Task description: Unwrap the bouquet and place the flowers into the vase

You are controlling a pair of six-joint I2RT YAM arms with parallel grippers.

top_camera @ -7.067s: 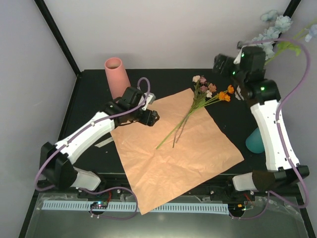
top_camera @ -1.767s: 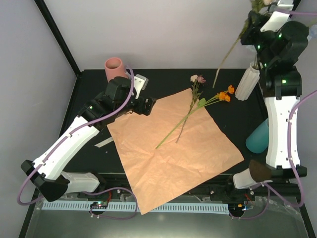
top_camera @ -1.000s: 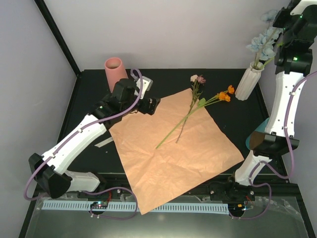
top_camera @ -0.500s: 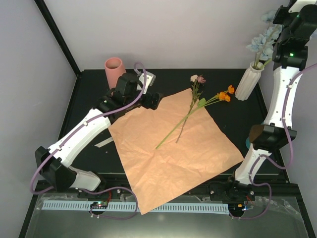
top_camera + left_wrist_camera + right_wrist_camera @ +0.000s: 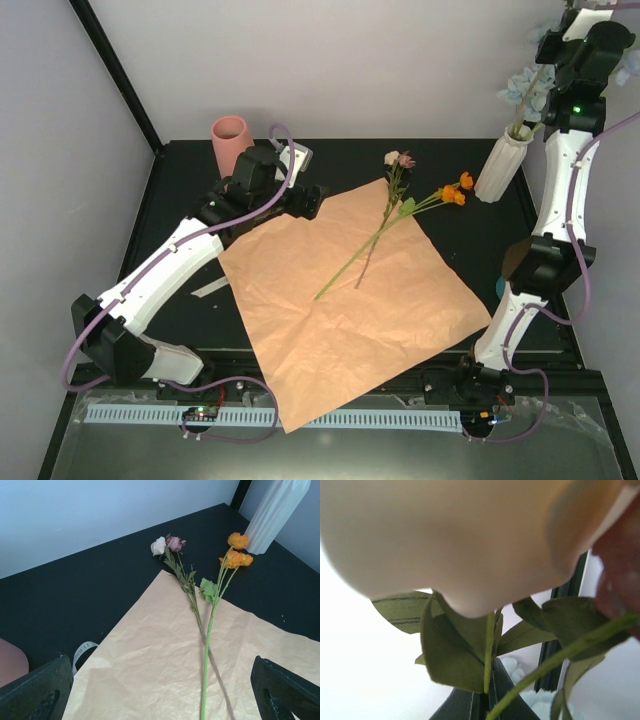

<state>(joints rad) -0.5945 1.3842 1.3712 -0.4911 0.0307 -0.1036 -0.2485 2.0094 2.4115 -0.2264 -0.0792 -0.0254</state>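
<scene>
Left gripper (image 5: 306, 200) (image 5: 160, 702): jaws at full spread, nothing between them. It hangs over the upper-left corner of the paper (image 5: 340, 320) (image 5: 150, 670), beside the pink vase (image 5: 233, 145).

Right gripper (image 5: 550, 45) (image 5: 480, 705): top right of the overhead frame, high above the vase (image 5: 499, 168) (image 5: 275, 510). It is closed on the thin stem of a held flower (image 5: 489, 645). Its pale bloom fills most of the wrist lens, with leaves below. I can't see whether the stem's lower end is inside the neck yet. Blue blooms (image 5: 522, 88) stand in the vase.

Flowers (image 5: 375, 235) (image 5: 207, 630) left to move: two stems, crossed, lying flat on the paper.
- Heads at upper right, off the paper edge onto the black table: one white-and-dusky pair, one orange cluster near the vase foot.
- Cut ends at lower left, about mid-sheet.
- Long axis: diagonal, upper right to lower left.

Key relation: the stems lie right of the left gripper in the overhead, dead ahead in its wrist view. The left arm is the nearer one, and the right is busy aloft. My read: the finger line should cross that diagonal for a pinch.

Writing: a white tape scrap (image 5: 85, 651) by the paper edge shows faint marks, unreadable. No brands seen.
</scene>
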